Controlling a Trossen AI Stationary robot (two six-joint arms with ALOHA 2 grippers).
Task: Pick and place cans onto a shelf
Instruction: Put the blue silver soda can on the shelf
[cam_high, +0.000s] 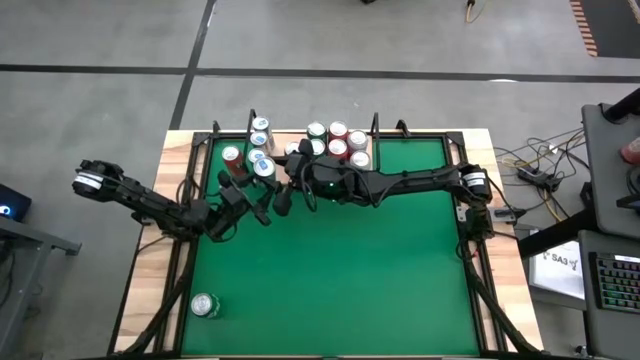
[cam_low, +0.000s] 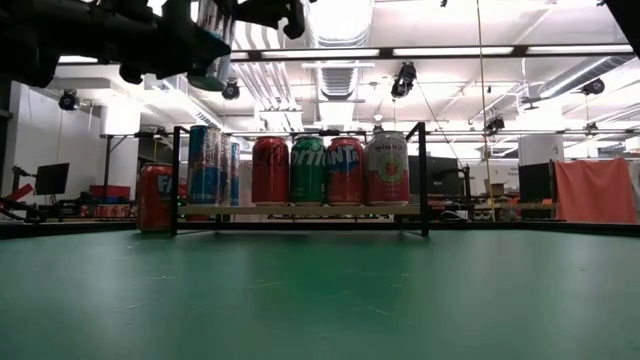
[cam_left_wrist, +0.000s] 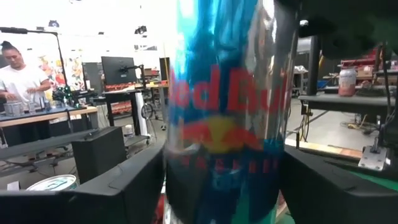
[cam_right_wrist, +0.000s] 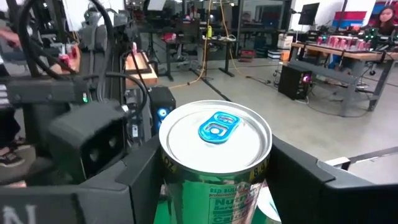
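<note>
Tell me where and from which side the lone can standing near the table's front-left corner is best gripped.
The lone can stands upright on the green table, silver top showing, away from the other cans. Coming straight down from above seems best, with the fingers closing across the middle of its round body, on two opposite sides. Its ends look harder to hold.

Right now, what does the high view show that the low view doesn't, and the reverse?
Only the high view: a lone can far from the shelf on the left arm's side, and the left claw and right claw meeting by the shelf. Only the low view: the shelf cans' red, green and blue sides, and a raised can above the table. Both: the shelf with its cans.
</note>
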